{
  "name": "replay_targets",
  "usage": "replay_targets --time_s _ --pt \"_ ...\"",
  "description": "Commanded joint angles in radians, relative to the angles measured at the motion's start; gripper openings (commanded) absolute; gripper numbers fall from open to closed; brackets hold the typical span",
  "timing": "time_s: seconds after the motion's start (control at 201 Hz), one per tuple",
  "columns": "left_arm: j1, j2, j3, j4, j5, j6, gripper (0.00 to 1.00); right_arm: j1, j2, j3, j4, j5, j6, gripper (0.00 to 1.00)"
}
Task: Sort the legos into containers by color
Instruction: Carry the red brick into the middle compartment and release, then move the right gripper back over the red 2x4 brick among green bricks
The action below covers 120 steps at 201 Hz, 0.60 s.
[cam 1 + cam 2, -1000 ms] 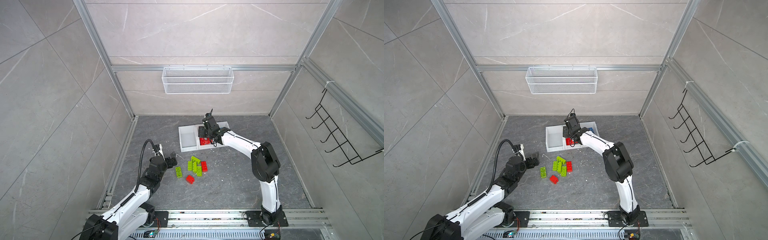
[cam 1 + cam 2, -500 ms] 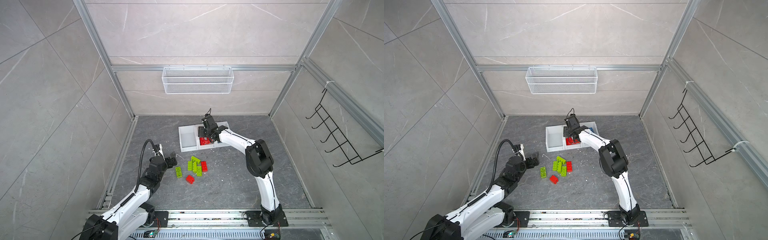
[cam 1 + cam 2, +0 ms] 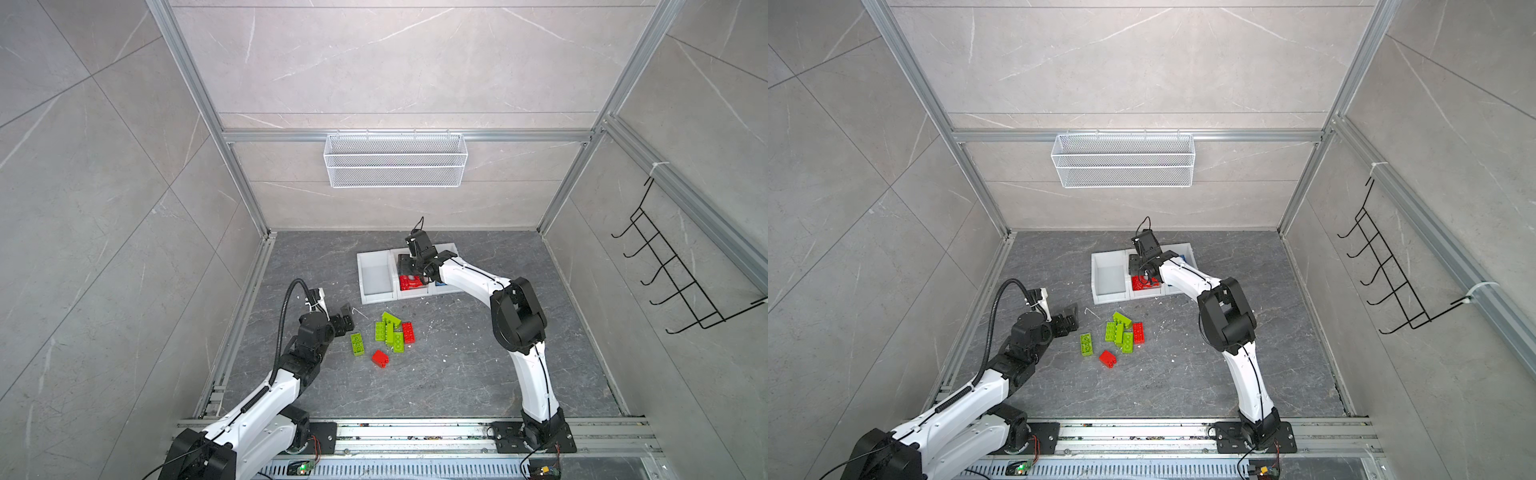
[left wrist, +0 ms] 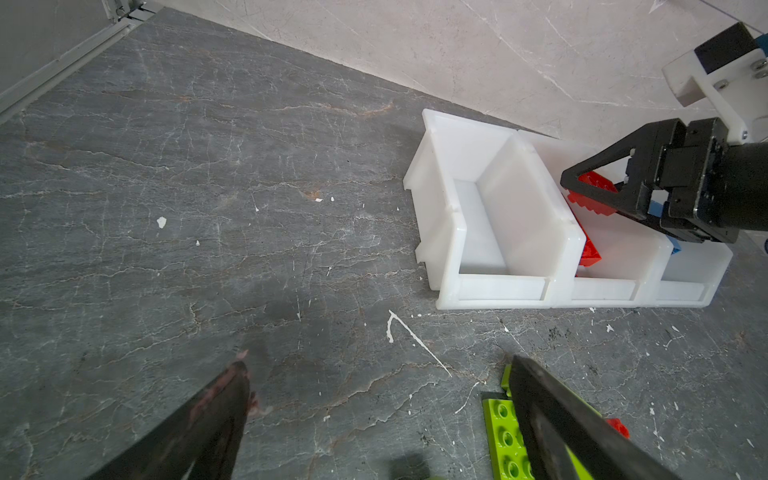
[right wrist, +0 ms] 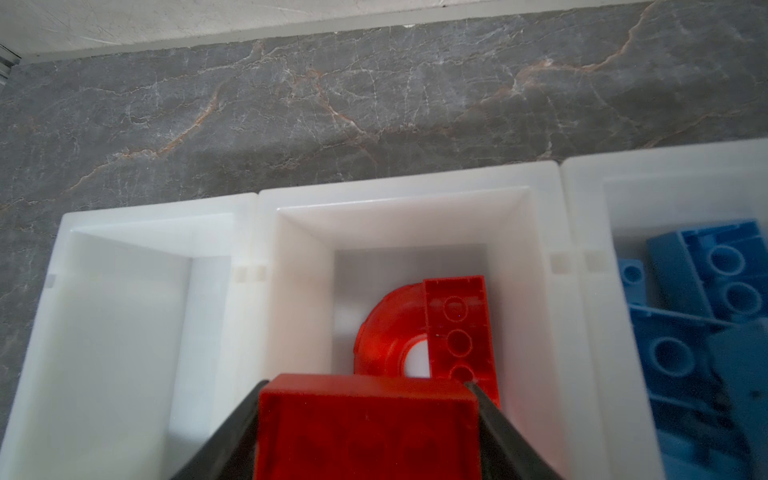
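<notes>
Legos (image 3: 390, 332) loose on the floor (image 3: 457, 374), centre of both top views: several green, two red. Containers (image 3: 376, 296) just above them; right gripper (image 3: 409, 272) over the middle bin (image 3: 413, 295). Left gripper (image 3: 347, 318) left of the cluster, spread wide, empty.

Left wrist: end bin (image 4: 490, 286) nearest the camera bare; right gripper carries a red brick (image 4: 594, 187).

Right wrist: jaws clamped on that brick; red arch (image 5: 386, 332) beneath it in the bin; blue bricks (image 5: 706, 332) next door. Judgement: blue done, red nearly, green unstarted.
</notes>
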Motion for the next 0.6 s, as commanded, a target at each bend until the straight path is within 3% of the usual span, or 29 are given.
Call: replay_targets --time_s 0.0,0.244,0.304,0.418,0.592 --pt "0.007 -0.006 0.032 0.038 0.001 0.019 0.99 0.004 -0.062 -0.015 -0.02 -0.016 -0.023 0.69" --pt "0.007 0.001 0.033 0.04 0.004 0.016 0.99 0.005 -0.129 -0.031 -0.056 -0.026 -0.037 0.87" --pt "0.007 0.001 0.034 0.04 0.006 0.016 0.99 0.005 -0.133 -0.028 -0.062 -0.026 -0.044 0.88" --pt "0.007 -0.007 0.03 0.037 0.001 0.017 0.99 0.01 -0.19 -0.084 -0.039 -0.062 -0.052 0.8" --pt "0.007 -0.026 0.026 0.033 -0.009 0.019 0.99 0.057 -0.38 -0.349 0.044 -0.078 -0.055 0.66"
